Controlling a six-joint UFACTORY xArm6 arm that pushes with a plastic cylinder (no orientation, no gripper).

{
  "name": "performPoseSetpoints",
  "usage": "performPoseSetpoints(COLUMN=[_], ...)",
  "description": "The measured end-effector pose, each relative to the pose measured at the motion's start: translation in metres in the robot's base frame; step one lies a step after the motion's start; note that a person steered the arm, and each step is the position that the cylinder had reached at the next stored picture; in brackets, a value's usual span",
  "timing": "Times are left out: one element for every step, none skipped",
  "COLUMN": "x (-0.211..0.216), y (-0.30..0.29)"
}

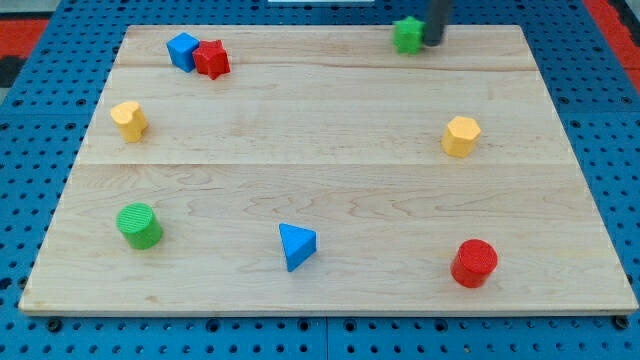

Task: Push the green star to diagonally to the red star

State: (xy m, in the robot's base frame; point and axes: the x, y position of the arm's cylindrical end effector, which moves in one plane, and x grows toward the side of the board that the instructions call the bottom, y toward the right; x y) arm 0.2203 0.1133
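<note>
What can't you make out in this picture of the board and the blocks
- My tip, camera view: whether it touches the green star is too close to tell.
- The rod's upper part: cut off by the view's top edge.
- The blue block: partly covered by the red star, so a bit of its side is hidden.

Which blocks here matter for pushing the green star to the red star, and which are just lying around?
Job: green star, red star, my tip at the green star's right.
Lying about: blue block, yellow blocks, green cylinder, blue triangle, red cylinder.
</note>
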Motion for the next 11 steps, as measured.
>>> performPoseSetpoints(x=[0.001,-0.009,-0.028,-0.028,-0.025,0.012,0.018,0.015,0.029,-0.018,-0.028], y=[-0.031,0.026,0.017,-0.033,-0.159,-0.244,-0.227,-0.168,-0.152,-0.152,-0.160])
